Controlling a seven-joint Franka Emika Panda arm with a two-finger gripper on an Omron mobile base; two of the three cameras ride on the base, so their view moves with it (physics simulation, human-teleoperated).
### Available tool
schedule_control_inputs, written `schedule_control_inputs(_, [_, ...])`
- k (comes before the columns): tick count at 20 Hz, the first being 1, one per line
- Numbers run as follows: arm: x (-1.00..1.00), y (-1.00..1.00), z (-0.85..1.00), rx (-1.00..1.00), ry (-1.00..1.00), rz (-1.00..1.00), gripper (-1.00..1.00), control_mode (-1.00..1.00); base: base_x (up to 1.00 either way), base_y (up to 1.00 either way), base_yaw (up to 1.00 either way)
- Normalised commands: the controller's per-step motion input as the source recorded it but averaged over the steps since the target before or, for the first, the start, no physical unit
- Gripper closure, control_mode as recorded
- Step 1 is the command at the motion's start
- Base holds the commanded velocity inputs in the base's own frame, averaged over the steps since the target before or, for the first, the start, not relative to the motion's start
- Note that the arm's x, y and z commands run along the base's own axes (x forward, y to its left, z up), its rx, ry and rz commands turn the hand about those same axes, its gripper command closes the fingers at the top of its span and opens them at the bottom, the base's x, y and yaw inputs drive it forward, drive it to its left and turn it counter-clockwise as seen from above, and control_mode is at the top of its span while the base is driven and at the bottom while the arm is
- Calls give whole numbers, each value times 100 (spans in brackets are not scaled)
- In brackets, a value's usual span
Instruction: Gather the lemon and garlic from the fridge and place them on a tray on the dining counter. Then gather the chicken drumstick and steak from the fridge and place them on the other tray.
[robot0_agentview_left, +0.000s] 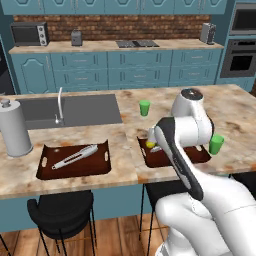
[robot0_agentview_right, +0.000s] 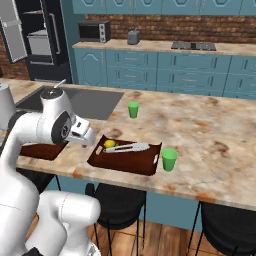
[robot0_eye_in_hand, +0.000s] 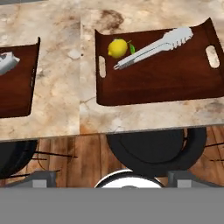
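Note:
The lemon (robot0_eye_in_hand: 117, 48) (robot0_agentview_right: 109, 144) lies in the back left corner of the right brown tray (robot0_eye_in_hand: 153, 94) (robot0_agentview_right: 125, 162) on the dining counter (robot0_agentview_left: 125, 145), beside metal tongs (robot0_eye_in_hand: 153, 47). In the left base view the arm hides much of this tray (robot0_agentview_left: 200, 155) and of the lemon (robot0_agentview_left: 150, 144). My gripper (robot0_eye_in_hand: 113, 178) hangs open above the counter's front edge, short of the tray, with nothing between its fingers. The other tray (robot0_agentview_left: 75, 172) (robot0_eye_in_hand: 17, 87) holds only tongs (robot0_agentview_left: 75, 156). The fridge (robot0_agentview_right: 50, 35) stands far left with its door open. Garlic, chicken drumstick and steak are out of view.
Two green cups (robot0_agentview_left: 144, 107) (robot0_agentview_left: 216, 144) stand on the counter, one behind the right tray and one at its right end. A paper towel roll (robot0_agentview_left: 14, 127) and the sink (robot0_agentview_left: 70, 110) are on the left. Black stools (robot0_agentview_left: 60, 210) sit under the counter's front edge.

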Motion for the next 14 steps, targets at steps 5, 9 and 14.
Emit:
schedule_control_inputs(5, [-100, 2, 32, -6, -28, 9, -100, -100, 0, 0, 0])
schedule_control_inputs(9, [-49, 2, 2, 0, -11, 1, -100, -100, 0, 0, 0])
schedule_control_inputs(14, [-6, 0, 0, 0, -1, 0, -100, 100, -9, 5, 0])
